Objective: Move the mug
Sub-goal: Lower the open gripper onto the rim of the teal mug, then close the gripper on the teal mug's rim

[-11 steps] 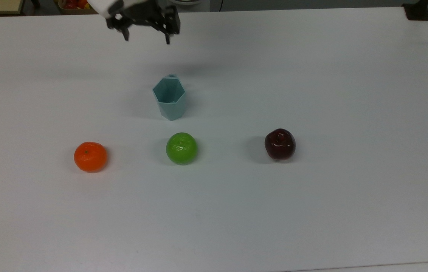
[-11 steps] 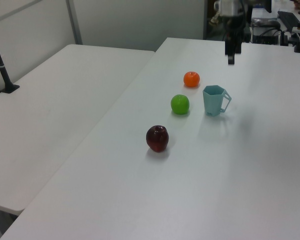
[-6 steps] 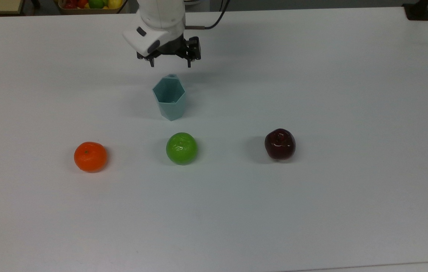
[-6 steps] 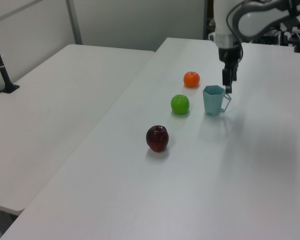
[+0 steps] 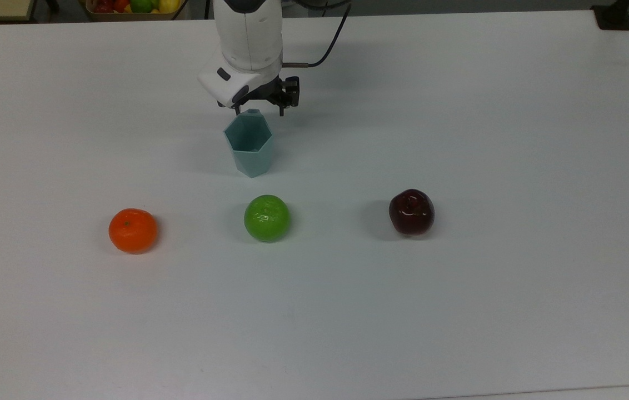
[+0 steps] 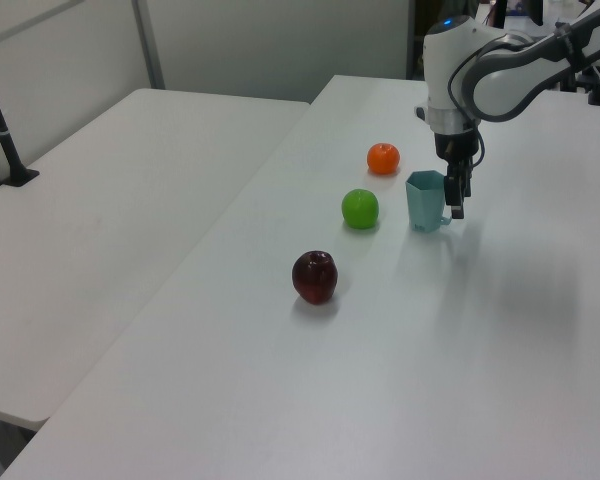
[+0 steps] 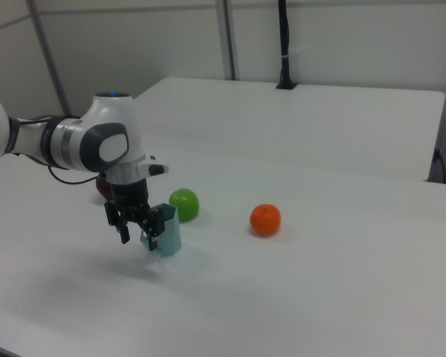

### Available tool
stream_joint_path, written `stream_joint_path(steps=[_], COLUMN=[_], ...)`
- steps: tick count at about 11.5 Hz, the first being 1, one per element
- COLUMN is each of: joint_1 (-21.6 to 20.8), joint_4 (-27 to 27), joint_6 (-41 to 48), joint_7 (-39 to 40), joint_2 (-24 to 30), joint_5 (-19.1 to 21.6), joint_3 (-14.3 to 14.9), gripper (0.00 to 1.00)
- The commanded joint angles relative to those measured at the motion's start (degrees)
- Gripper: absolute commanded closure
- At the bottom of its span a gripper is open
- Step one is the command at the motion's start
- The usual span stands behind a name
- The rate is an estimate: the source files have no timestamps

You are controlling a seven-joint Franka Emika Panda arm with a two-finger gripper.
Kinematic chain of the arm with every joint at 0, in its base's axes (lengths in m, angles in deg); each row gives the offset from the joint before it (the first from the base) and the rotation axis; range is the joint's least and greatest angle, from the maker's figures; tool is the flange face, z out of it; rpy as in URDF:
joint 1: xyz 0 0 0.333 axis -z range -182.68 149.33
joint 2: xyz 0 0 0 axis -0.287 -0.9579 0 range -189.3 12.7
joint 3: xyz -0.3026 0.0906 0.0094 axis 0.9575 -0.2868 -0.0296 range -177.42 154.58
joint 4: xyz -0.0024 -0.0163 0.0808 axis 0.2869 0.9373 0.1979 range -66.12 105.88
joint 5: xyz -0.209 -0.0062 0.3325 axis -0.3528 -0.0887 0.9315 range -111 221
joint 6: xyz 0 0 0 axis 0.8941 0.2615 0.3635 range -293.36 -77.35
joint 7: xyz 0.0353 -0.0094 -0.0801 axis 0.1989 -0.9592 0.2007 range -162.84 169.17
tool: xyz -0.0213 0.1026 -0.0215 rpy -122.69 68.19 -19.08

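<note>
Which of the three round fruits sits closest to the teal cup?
The green apple, the middle fruit in the row, directly below the mug in the top view. The orange and dark red apple lie farther out.

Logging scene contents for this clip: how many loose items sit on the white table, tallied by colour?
Pale teal: 1, the mug
Orange: 1, the orange fruit
Green: 1, the green fruit
Dark red: 1, the dark red apple
Total: 4

claw lowered, now straddling mug handle
</note>
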Motion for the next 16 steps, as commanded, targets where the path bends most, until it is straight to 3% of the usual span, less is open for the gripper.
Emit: stream_joint_path(steps=[1, 4, 9, 11, 14, 16], joint_1=[-0.22, -0.22, -0.22, -0.14, 0.48, 1.00], joint_4=[0.94, 0.85, 0.85, 0.59, -1.33, -9.74], joint_6=[-2.75, -3.28, -3.89, -3.46, -2.40, 4.95], joint_7=[-0.65, -0.65, -0.65, -0.74, -0.91, -0.31], joint_2=[0.32, 0.32, 0.32, 0.84, 3.30, 2.61], joint_5=[-0.77, -0.77, -0.69, -0.69, 0.19, 2.55], joint_3=[-0.13, -0.13, -0.13, -0.13, 0.05, 1.45], gripper=[0.45, 0.68, 0.94, 0.99, 1.00, 1.00])
